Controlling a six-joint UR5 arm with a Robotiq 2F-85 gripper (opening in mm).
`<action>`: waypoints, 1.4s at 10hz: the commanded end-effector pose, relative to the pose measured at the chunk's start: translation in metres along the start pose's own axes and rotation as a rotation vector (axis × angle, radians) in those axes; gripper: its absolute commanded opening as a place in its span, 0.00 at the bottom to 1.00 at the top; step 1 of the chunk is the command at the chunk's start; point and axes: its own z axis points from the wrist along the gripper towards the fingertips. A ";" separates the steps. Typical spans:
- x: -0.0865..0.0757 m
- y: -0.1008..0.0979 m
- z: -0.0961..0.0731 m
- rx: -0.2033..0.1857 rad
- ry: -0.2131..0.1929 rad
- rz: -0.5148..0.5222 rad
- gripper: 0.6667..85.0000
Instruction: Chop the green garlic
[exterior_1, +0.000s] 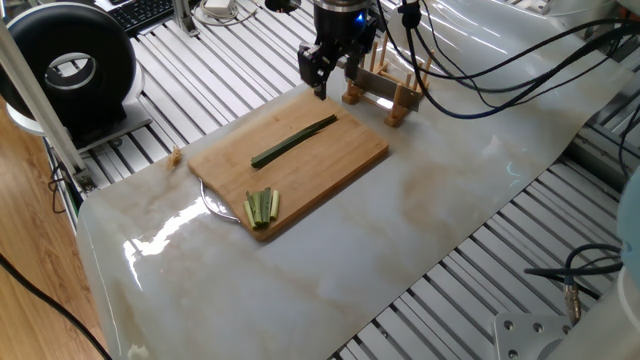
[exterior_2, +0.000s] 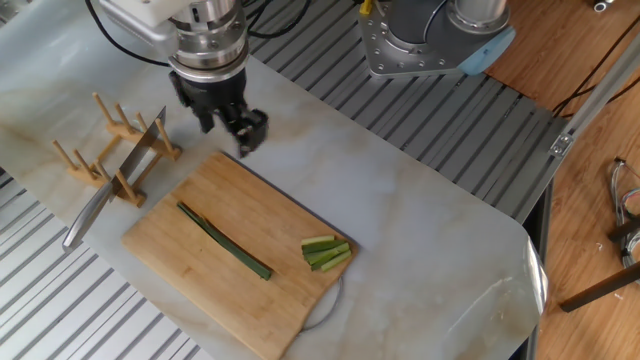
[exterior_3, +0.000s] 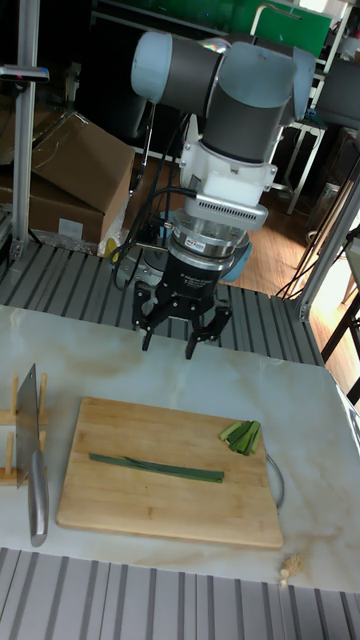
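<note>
The green garlic (exterior_1: 293, 142) (exterior_2: 225, 241) (exterior_3: 155, 467) is one long dark-green stalk lying flat along the middle of the wooden cutting board (exterior_1: 335, 165) (exterior_2: 190, 270) (exterior_3: 150, 515). My gripper (exterior_1: 323, 80) (exterior_2: 228, 128) (exterior_3: 168, 345) hangs open and empty above the table just beyond the board's far edge, between the board and the arm's base. It touches nothing. A cleaver (exterior_2: 118, 178) (exterior_3: 32, 450) rests in a wooden rack (exterior_1: 385, 95) (exterior_2: 95, 150) beside the board.
A bundle of short pale-green sticks (exterior_1: 262, 207) (exterior_2: 326, 252) (exterior_3: 241, 436) lies on the board's corner. A small beige lump (exterior_1: 176, 154) (exterior_3: 288, 570) sits on the marble sheet. A black round device (exterior_1: 70, 65) stands at the back left, and cables hang behind the rack.
</note>
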 end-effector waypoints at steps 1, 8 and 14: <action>-0.022 -0.012 -0.003 0.061 -0.087 -0.021 0.01; 0.015 -0.026 0.012 0.130 0.081 -0.092 0.01; -0.010 -0.030 0.032 0.194 0.011 -0.187 0.01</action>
